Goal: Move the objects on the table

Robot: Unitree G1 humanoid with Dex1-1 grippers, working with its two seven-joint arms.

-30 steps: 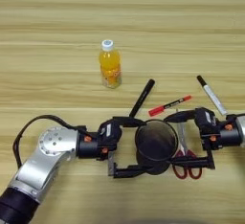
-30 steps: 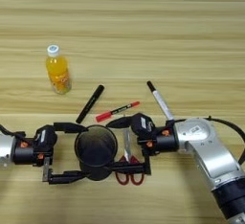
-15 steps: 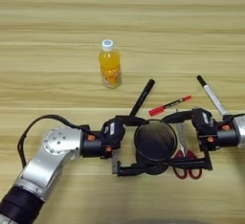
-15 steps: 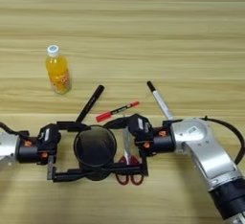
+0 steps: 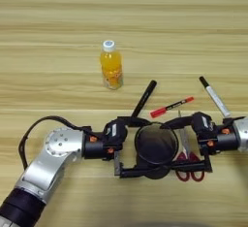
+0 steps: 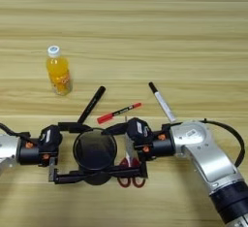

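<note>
Now both pincers bracket the black mesh pen cup [image 5: 155, 144] near the counter [image 5: 124, 27] front edge. Since a second ago, left pincer [image 5: 127, 146] and right pincer [image 6: 130, 148], fingers spread apart, have closed in, readying a two-handed lift.

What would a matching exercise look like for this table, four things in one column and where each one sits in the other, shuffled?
Things:
1. small orange-drink bottle with white cap
2. black mesh pen cup
3. red-handled scissors
4. white marker with black cap

Places:
A. between the left gripper and the right gripper
B. standing alone, farthest from the robot
C. lying flat, farthest to the robot's right
D. partly under the right gripper, beside the cup

Pairs: 1-B, 2-A, 3-D, 4-C
</note>
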